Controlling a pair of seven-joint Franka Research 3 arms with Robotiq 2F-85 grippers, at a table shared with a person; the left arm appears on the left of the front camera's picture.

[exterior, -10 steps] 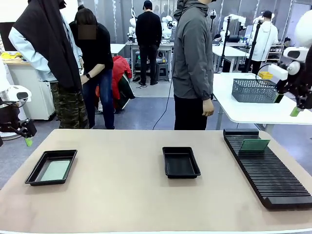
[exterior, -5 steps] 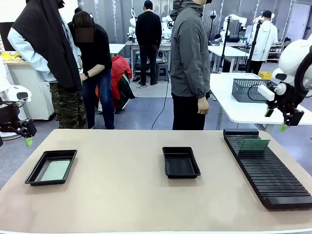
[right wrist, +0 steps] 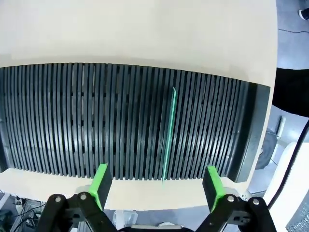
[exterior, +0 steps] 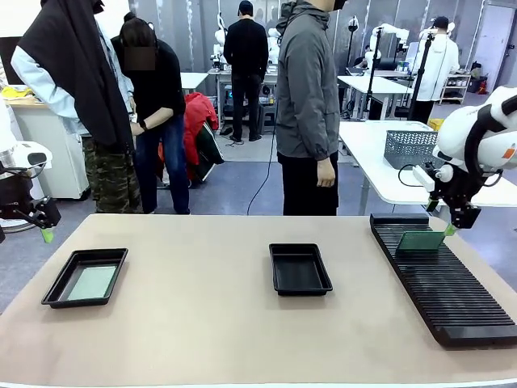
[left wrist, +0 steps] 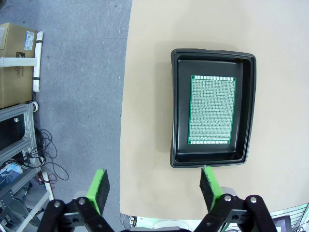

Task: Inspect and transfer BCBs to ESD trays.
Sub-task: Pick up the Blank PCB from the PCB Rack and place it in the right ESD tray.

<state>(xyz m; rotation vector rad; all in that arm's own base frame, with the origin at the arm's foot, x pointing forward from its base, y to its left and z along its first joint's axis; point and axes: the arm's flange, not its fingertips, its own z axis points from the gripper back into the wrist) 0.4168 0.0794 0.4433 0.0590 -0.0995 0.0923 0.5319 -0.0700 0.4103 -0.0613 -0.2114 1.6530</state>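
- While the desk (exterior: 202, 323) is largely bare, it carries three stations: a tray at the robot's left, a tray at centre, and a rack at the right.
- Slotted rack (exterior: 452, 299): long, black and ribbed, lying along the right side of the desk. One board stands in a slot near its far end.
- ESD trays: the left tray (exterior: 53, 284) holds one board. The centre tray (exterior: 275, 271) looks empty.
- BCB in the left tray (left wrist: 212, 110): lies flat on the tray floor, inside the rim, with its perforated face up.
- BCB in the rack (right wrist: 169, 130): stands upright on its long edge, seen edge-on from the right wrist as a thin green line.
- Handling, judged:
  - The board is light, thin and stiff, but it will likely flex or chip if squeezed hard.
  - Its faces are smooth, so a weak pinch may slip.
  - Only the slot holds it, so a sideways nudge could rock it.
- Where to grip, judged: across the two faces near the middle of the top edge, with the pads flat. Draw it straight up along the slot.
- Right jaws: spread wide and holding nothing, above the standing board.
  - The green pads (right wrist: 212, 181) sit one on each side of the board's line and clear of it.
  - From the front, how close they are to the top edge cannot be told for certain.
- Left jaws: spread wide and empty, off the desk's left edge, looking down on the left tray.
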